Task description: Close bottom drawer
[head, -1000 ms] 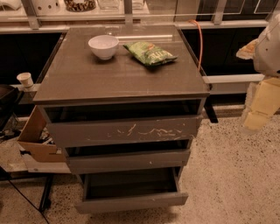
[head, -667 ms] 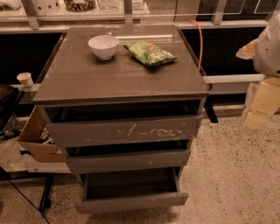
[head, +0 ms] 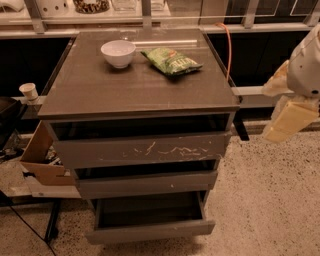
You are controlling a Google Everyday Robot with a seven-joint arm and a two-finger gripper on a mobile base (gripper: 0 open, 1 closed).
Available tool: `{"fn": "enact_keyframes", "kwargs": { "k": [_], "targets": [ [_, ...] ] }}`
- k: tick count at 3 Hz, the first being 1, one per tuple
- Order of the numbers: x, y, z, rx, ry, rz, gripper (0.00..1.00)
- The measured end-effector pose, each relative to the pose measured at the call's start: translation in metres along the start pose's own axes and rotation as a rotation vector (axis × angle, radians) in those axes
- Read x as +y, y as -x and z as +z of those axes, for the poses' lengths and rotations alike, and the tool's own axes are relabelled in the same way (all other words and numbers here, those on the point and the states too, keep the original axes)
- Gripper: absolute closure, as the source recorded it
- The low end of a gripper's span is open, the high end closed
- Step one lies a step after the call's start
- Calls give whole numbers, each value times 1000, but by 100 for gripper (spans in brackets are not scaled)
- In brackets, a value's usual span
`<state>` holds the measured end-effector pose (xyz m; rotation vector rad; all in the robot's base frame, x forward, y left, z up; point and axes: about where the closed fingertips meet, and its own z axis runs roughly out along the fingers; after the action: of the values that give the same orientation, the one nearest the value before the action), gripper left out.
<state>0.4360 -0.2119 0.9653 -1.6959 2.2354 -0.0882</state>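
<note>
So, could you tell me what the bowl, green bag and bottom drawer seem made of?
Bowl: smooth white, probably ceramic. Green bag: shiny crinkled plastic film. Bottom drawer: matte grey, perhaps laminated board or painted metal; unclear. The gripper hangs right of the cabinet, apart from it.

Three drawers (head: 142,152) (head: 147,183) (head: 150,231), one bowl (head: 118,53), one bag (head: 171,60), one hand (head: 287,122) at right

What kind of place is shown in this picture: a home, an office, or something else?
Probably an office snack area or test kitchen. A drawer cabinet carries a white bowl and a green chip bag, and a counter with containers runs behind. The gripper hangs at the right edge.
</note>
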Motion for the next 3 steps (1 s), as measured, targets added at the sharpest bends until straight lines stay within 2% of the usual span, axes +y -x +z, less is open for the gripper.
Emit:
{"fn": "enact_keyframes", "kwargs": {
  "k": [1, 2, 3],
  "targets": [
    [11, -3, 27, -34, 9, 54, 60],
    [29, -8, 83, -79, 28, 116, 91],
    [29, -8, 84, -79, 24, 115, 100]
  ]
}}
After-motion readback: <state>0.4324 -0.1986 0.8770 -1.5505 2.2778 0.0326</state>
